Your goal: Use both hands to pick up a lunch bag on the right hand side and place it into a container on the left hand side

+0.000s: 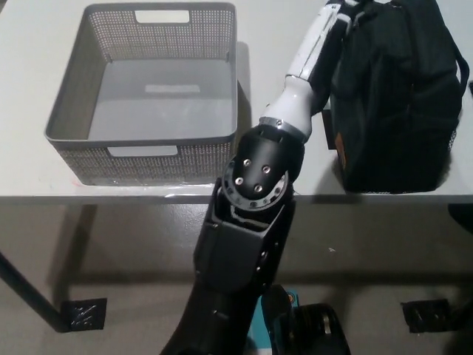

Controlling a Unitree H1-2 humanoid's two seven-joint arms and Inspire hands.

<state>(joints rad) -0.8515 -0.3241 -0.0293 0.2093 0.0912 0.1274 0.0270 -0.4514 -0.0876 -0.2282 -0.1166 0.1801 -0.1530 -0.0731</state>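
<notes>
The dark lunch bag stands upright on the white table at the right. The grey perforated container sits at the left with nothing in it. My left arm reaches up across the table's front edge, its white forearm lying along the bag's left side. My left hand is at the bag's top left corner by the handle loop, near the picture's top edge. It grips nothing. My right hand does not show.
The table's front edge runs across the middle of the picture, with floor below it. A gap of bare tabletop separates the container from the bag; my left forearm lies across that gap.
</notes>
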